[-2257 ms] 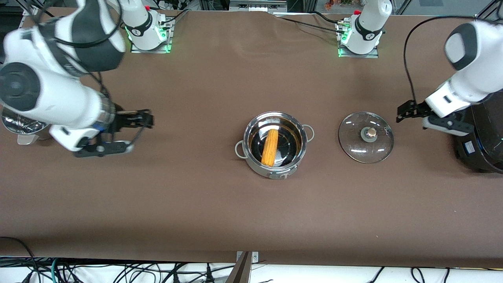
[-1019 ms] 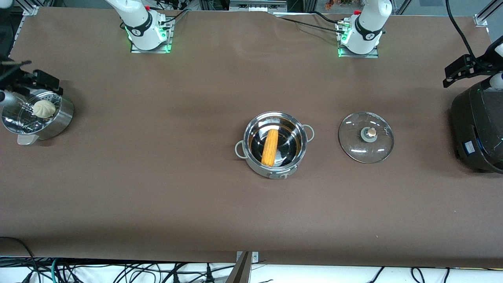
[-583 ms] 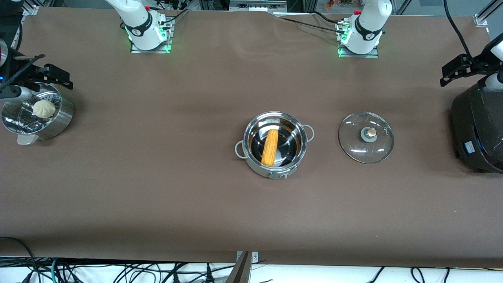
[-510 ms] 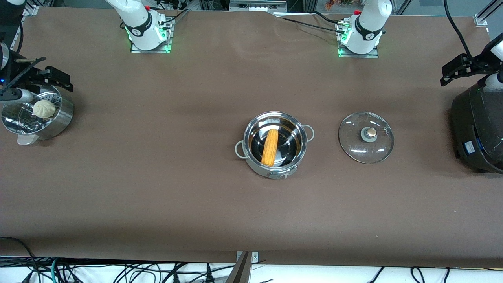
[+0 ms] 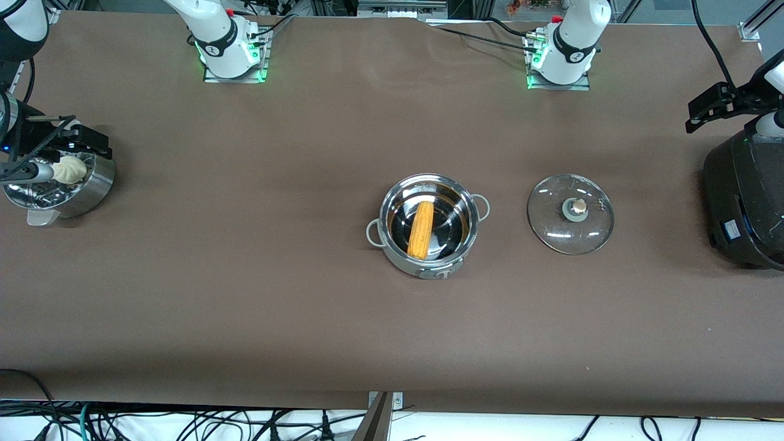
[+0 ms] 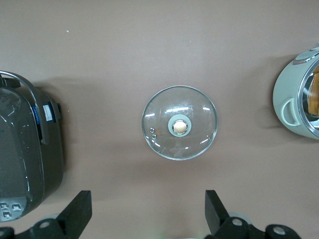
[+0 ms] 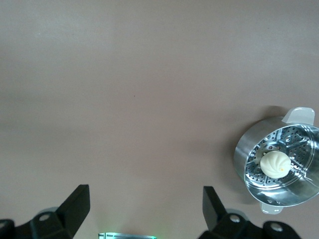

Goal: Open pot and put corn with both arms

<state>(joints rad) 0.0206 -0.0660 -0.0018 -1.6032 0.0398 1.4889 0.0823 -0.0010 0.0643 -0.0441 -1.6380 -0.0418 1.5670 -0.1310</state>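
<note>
We see little change on the table since the earlier frames: the pot (image 5: 429, 225) stands uncovered in the middle of the brown table (image 5: 245, 294), and the corn (image 5: 421, 229) lies inside it on the steel bottom, as it did before. The glass lid (image 5: 571, 213) rests flat on the cloth beside the pot, toward the left arm's end, knob up, apart from the pot.

What has moved is the arms. More than two seconds ago both reached in high over the table; now they are drawn back to its ends. In the last half second the right gripper (image 5: 58, 150) has shifted slightly and now partly covers the steamer basket (image 5: 67, 187) with its white bun (image 5: 68, 169). It is empty, its fingers (image 7: 75, 204) spread wide. The left gripper (image 5: 713, 107) hangs over the edge of the black cooker (image 5: 744, 202), barely changed, also empty, with its fingers (image 6: 77, 214) wide apart.

Nearest the front camera, we see cables (image 5: 184, 422) tangled below the table's edge. Farthest off, the two arm bases (image 5: 229, 46) glow green.
</note>
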